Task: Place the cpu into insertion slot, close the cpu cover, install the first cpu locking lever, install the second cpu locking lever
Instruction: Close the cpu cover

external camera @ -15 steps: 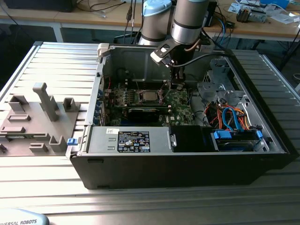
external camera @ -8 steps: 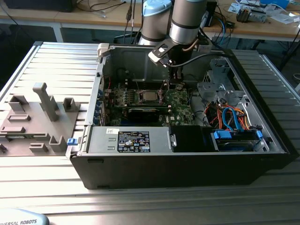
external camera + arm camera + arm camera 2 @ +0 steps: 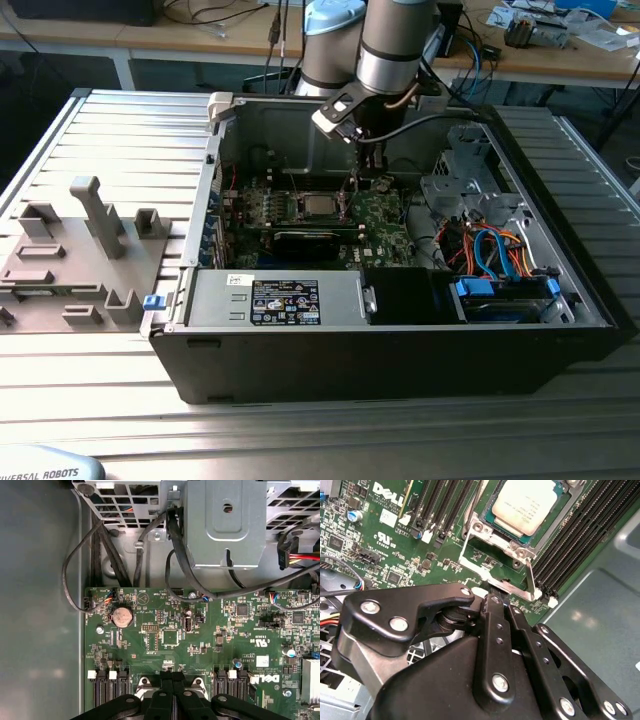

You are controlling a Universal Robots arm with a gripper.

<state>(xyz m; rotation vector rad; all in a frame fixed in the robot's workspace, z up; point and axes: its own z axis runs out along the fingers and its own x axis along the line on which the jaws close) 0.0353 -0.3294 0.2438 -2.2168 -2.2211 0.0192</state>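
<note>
Tool (image 3: 495, 599) fingers pressed together, tips at edge of raised cpu cover (image 3: 515, 586). Cpu (image 3: 525, 505) lies flat just beyond cover, toward exterior view's left of tool.

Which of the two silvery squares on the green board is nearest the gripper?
The cpu cover, the hollow frame swung open; the gripper is at its edge. The solid cpu lies beyond.

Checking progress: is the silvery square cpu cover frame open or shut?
Open: the silvery square cpu cover frame is swung away, and the silver-grey square cpu lies bare.
</note>
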